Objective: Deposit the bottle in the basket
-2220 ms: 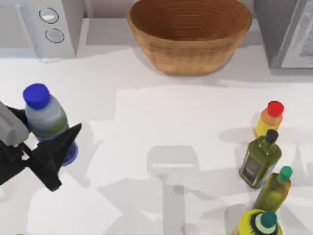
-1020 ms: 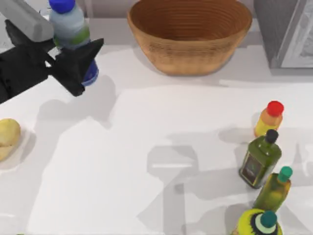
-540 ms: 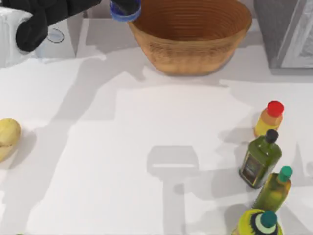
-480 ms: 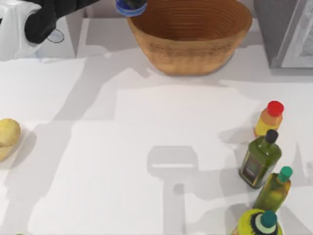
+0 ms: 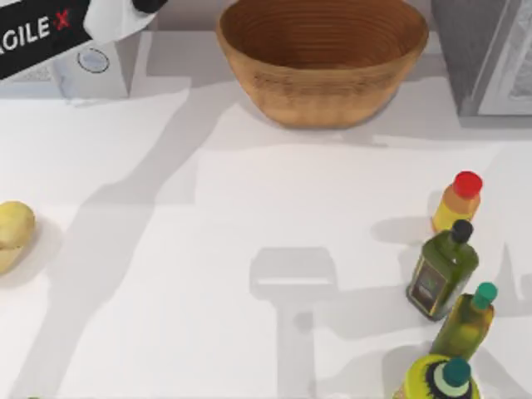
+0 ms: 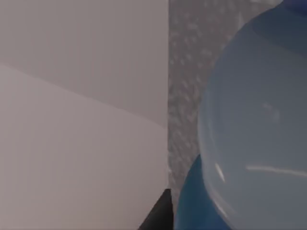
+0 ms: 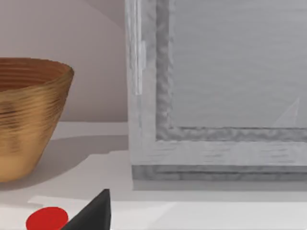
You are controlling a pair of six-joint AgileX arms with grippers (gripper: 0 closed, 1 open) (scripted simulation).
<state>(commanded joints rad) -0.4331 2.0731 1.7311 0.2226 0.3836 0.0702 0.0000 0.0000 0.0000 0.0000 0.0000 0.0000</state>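
Note:
The bottle (image 6: pixel 254 139) sits very close in the left wrist view, its clear body above a dark blue lower part. My left gripper (image 6: pixel 216 211) is shut on it, and one black fingertip (image 6: pixel 157 218) shows beside it. In the top view my left arm (image 5: pixel 50 29) crosses the far left corner, left of the basket (image 5: pixel 320 91), and runs off the upper edge. The wicker basket (image 7: pixel 29 120) stands open at the back centre with nothing visible inside. One black fingertip (image 7: pixel 91 213) of my right gripper shows in the right wrist view.
A white appliance with round knobs (image 5: pixel 91 62) stands back left and a grey cabinet (image 5: pixel 490 58) back right. A yellow potato-like item (image 5: pixel 12 233) lies at the left edge. At the right stand a red-capped yellow bottle (image 5: pixel 459 202), a dark green oil bottle (image 5: pixel 440 270) and two more bottles.
My left arm has lifted the bottle from the table's left side and carried it back toward the basket's left rim. Bottle and gripper have passed beyond the top view's upper edge.

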